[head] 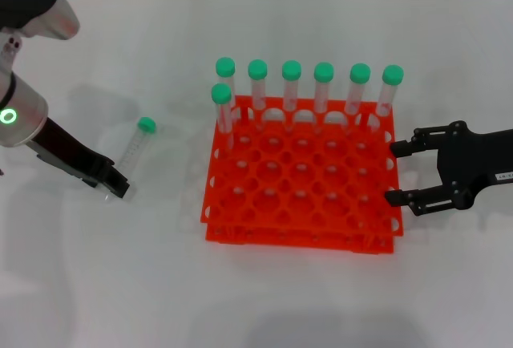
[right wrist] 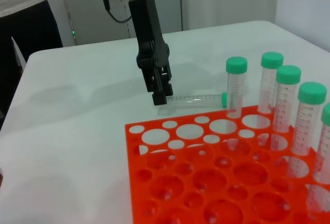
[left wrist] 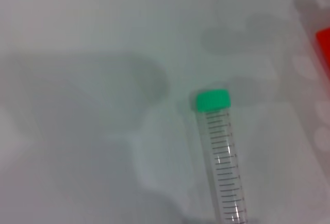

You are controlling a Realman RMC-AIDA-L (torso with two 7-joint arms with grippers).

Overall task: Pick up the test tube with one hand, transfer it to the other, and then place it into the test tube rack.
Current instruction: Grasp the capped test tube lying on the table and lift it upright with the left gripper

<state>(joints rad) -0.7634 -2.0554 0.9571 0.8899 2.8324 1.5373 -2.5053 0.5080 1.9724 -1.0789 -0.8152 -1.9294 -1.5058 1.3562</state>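
1. The left gripper (head: 115, 184), black with two fingers on a silver-white cylindrical arm with a green ring light, is low over the table at the clear end of the loose tube. In the right wrist view (right wrist: 160, 94) its fingertips stand at that end close together, and whether they pinch the tube cannot be told.
2. The right gripper (head: 397, 173), black with a white wrist label, hovers just off the rack's right edge, well apart from the loose tube. Its two fingers are spread wide with nothing between them.
3. The white table (head: 120, 284) has broad bare surface in front of the rack and on the left around the loose tube.
4. The bright orange-red square plastic test tube rack (head: 300, 196), two tiers with a grid of round holes, sits at the middle of the table. Most of its holes are unfilled.
5. Seven upright green-capped clear tubes (head: 291, 83) stand in the rack: six along its far row and one just in front of that row's left end.
6. The slim clear plastic test tube with a rounded green cap (head: 136, 146) lies flat on the table left of the rack, apart from it, cap pointing away from the robot. The left wrist view (left wrist: 220, 157) shows printed graduation marks along its body.
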